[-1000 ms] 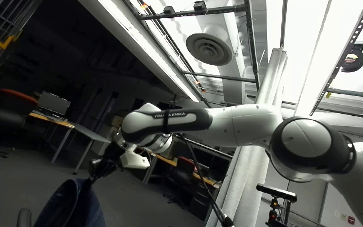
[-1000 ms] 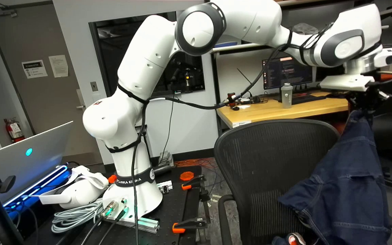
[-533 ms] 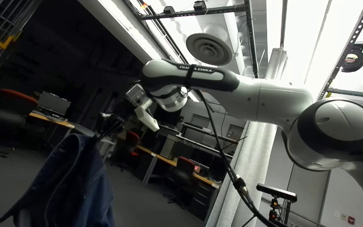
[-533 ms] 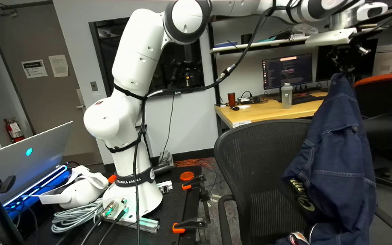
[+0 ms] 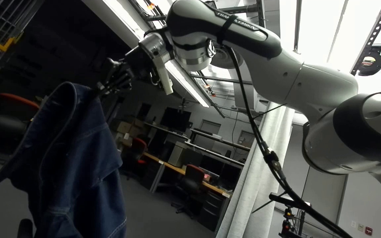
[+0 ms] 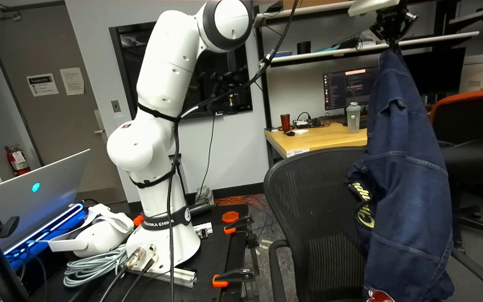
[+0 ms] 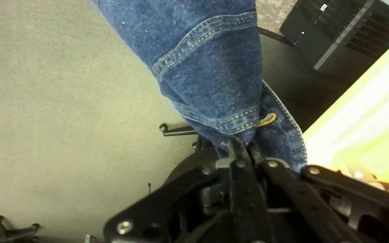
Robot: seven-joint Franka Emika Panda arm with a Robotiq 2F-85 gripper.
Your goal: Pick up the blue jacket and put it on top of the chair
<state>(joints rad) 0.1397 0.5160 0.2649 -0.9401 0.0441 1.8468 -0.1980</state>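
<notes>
The blue jacket hangs limp from my gripper, bunched at the top. In an exterior view it hides the right part of the black mesh chair, and its lower end reaches the picture's bottom edge. Whether it touches the chair I cannot tell. The jacket also hangs below the gripper in an exterior view. In the wrist view the gripper is shut on an edge of the jacket, whose cloth falls away from the fingertips.
A wooden desk with a bottle and a monitor stands behind the chair. A shelf is above it. An orange-topped chair stands at the right. Clamps sit on the robot table's edge.
My gripper has risen with the jacket held, and moved left in the exterior view that shows the mesh chair. More of the jacket now hangs free, with yellow lettering showing.
</notes>
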